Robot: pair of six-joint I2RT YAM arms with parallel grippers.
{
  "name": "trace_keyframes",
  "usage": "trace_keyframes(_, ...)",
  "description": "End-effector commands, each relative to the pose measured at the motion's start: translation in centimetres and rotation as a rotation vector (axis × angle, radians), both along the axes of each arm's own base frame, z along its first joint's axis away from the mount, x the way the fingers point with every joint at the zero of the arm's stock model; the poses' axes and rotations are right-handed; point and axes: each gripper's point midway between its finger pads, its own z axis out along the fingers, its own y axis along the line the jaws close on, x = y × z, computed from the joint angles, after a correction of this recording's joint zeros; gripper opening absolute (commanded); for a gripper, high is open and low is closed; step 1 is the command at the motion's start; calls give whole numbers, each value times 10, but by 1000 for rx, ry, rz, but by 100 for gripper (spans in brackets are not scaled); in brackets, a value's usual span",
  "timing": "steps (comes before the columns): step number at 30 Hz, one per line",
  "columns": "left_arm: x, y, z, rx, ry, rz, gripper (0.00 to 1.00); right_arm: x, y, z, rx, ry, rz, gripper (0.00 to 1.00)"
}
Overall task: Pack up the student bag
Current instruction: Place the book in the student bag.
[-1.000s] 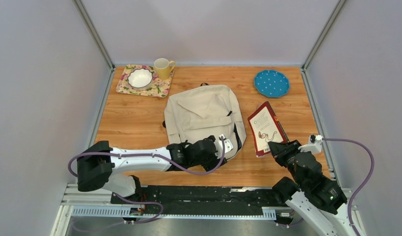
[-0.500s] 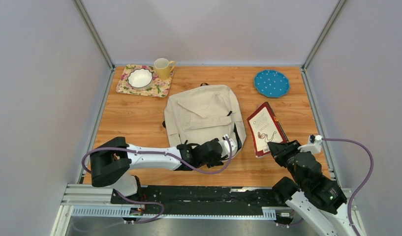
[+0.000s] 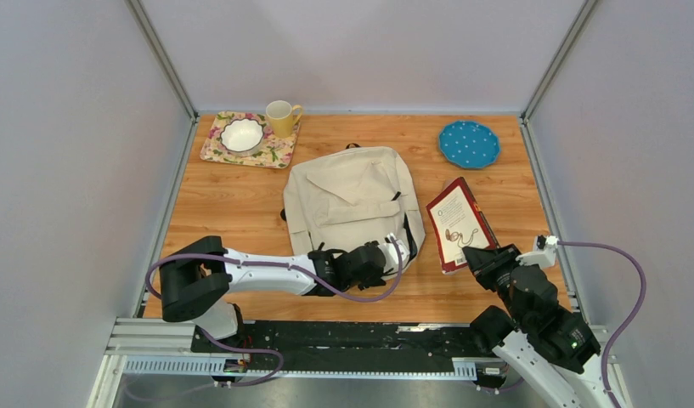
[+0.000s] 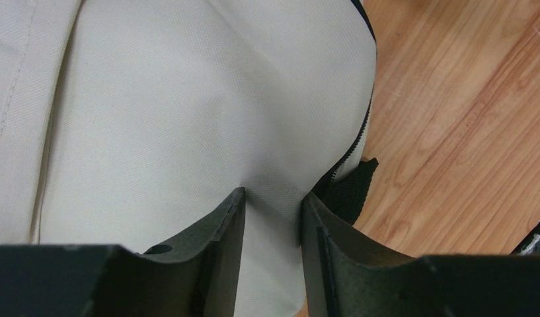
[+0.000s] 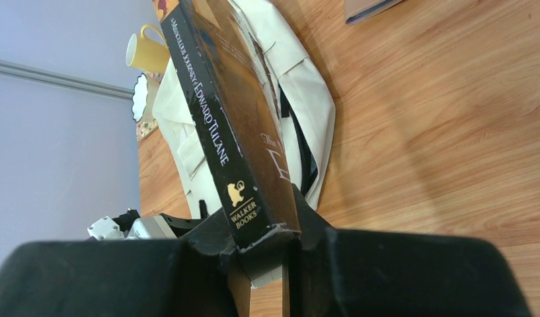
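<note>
The student bag (image 3: 352, 200) lies flat on the worktop (image 3: 233, 212), front flap up. Its long axis runs away from the arms, with the top loop at its far end.

The left hand (image 4: 272, 198) is at the bag's near right corner. It is closing on a raised fold of the cream fabric, just beside the black zip line and a black strap end.

Just right of the bag, the right hand (image 5: 264, 231) grasps a book (image 3: 458, 223) by its near end. The spine faces left, towards the bag, and the book's long axis lies roughly parallel to the bag's, leaning a little to the left.

So the likely way in is to the book's left, along the bag's right edge. The right hand carries the book, and the left hand is placed to lift the cloth clear.

From above, the left arm covers the bag's near edge. A dark strip shows along the bag's right side, but I cannot tell whether it is an open zip or only trim and shadow. Nothing of the bag's inside shows. Nor can I tell whether the book's far end rests on the worktop or hangs clear.
</note>
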Motion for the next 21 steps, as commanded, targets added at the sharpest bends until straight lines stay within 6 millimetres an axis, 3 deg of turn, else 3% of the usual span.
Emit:
trace_keyframes(1, 4, -11, 8, -24, -14, 8, 37, 3, 0, 17, 60, -55, -17, 0)
trace_keyframes(3, 5, -12, 8, -20, -15, 9, 17, 3, 0, 17, 58, -55, -17, 0)
trace_keyframes(6, 7, -13, 17, -34, -28, 17, 0, 2, -1, 15, 50, -50, -17, 0)
trace_keyframes(13, 34, -13, 74, -179, 9, 97, 0, -3, -1, 5, 17, 10, -7, 0)
trace_keyframes(17, 57, 0, 122, -372, 84, 152, 0, -7, -3, 4, 22, 18, -2, 0)
trace_keyframes(21, 68, 7, 153, -452, 81, 153, 0, -14, 5, 1, 48, 45, 43, 0)
